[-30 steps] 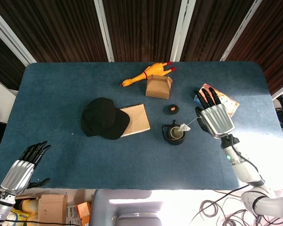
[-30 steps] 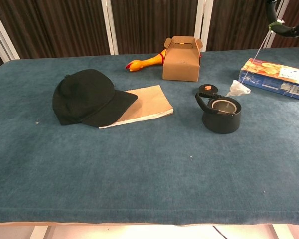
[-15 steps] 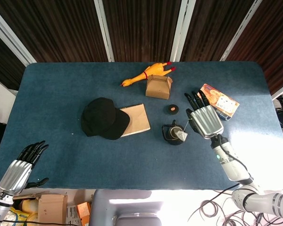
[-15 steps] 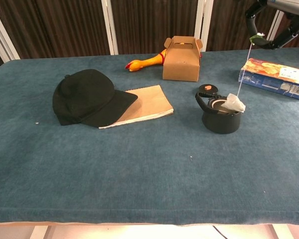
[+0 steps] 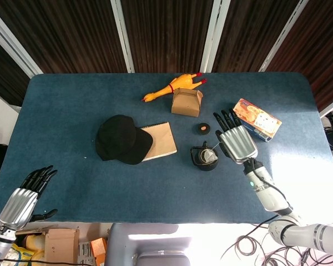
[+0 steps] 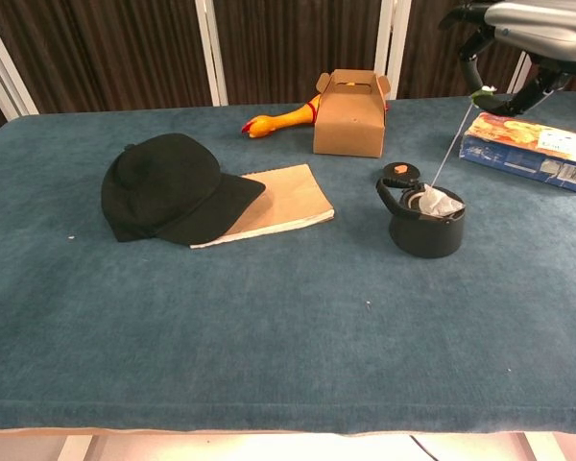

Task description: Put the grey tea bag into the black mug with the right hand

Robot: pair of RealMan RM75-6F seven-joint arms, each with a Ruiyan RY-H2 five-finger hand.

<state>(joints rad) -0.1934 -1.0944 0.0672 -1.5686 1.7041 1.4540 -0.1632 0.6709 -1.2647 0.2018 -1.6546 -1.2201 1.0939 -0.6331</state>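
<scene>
The black mug [image 6: 426, 223] [image 5: 204, 157] stands right of centre on the blue table. The grey tea bag [image 6: 438, 202] [image 5: 210, 158] lies in the mug's mouth, hanging by its string. My right hand [image 5: 236, 139] [image 6: 518, 29] hovers above and just right of the mug, pinching the green tag at the string's top end while its other fingers stay spread. My left hand [image 5: 26, 195] hovers above the table's near left corner, fingers apart, holding nothing.
A black cap [image 5: 120, 139] lies on a brown notebook [image 5: 161, 139] left of the mug. A small black-and-orange disc [image 5: 203, 128] sits just behind the mug. A cardboard box [image 5: 186, 101], a rubber chicken [image 5: 172, 87] and a snack box [image 5: 257, 118] lie further back.
My right hand has moved left toward the mug, carrying the tea bag from beside the mug to its rim and then down into its mouth. The left hand has stayed put.
</scene>
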